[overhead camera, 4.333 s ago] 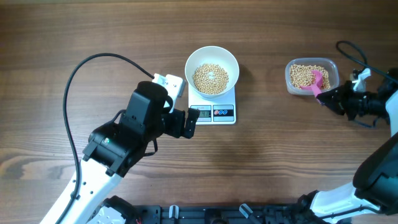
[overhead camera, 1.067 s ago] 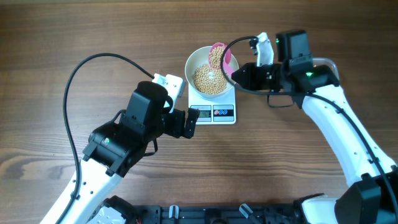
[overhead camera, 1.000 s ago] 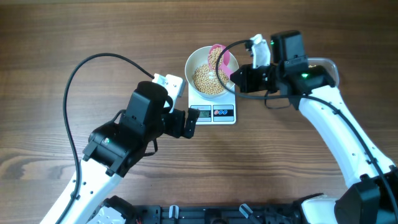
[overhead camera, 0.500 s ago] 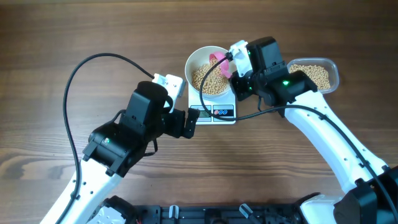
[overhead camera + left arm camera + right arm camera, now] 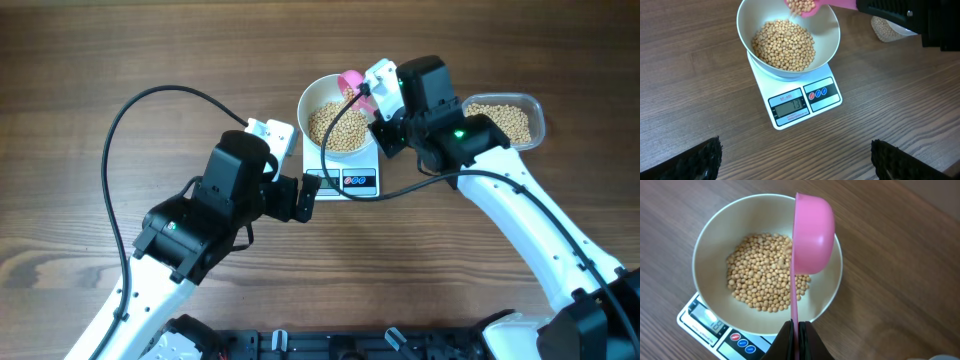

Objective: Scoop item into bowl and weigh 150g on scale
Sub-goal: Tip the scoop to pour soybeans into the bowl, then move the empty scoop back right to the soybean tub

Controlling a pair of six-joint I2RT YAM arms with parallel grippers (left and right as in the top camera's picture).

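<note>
Right tool (image 5: 795, 332): fully closed, with both fingers pinching the thin handle of the pink scoop (image 5: 812, 232).
Pink scoop: projects straight ahead of the right tool. It is turned on its side, with the cup above the far part of the bowl (image 5: 710, 265).
Beans (image 5: 762, 282): most lie in a shallow heap on the bowl floor, ahead of and below the right tool. In the left wrist view a small cluster sits at the lip of the scoop, above the bowl.
Bowl: white and round, standing upright on the scale (image 5: 832, 95). It is directly ahead of the right tool and under the scoop.
Scale: white and square, flat on the bench (image 5: 90, 60), carrying the bowl. Its front edge faces the left tool (image 5: 304, 197) and lies just ahead of it.
Display (image 5: 790, 106): grey panel on the front edge of the scale, beside three round buttons (image 5: 817, 93). The digits are too small to read.
Left tool: jaws spread to full width, gripping nothing and touching nothing. The scale and bowl lie ahead, centred between its fingers.
Tub (image 5: 540, 125): clear plastic, partly filled with more beans. It stands on the bench behind the right tool, on the side of that arm away from the bowl.
Cable (image 5: 120, 130): a black loop above the bench, behind the left tool and beside its arm.
</note>
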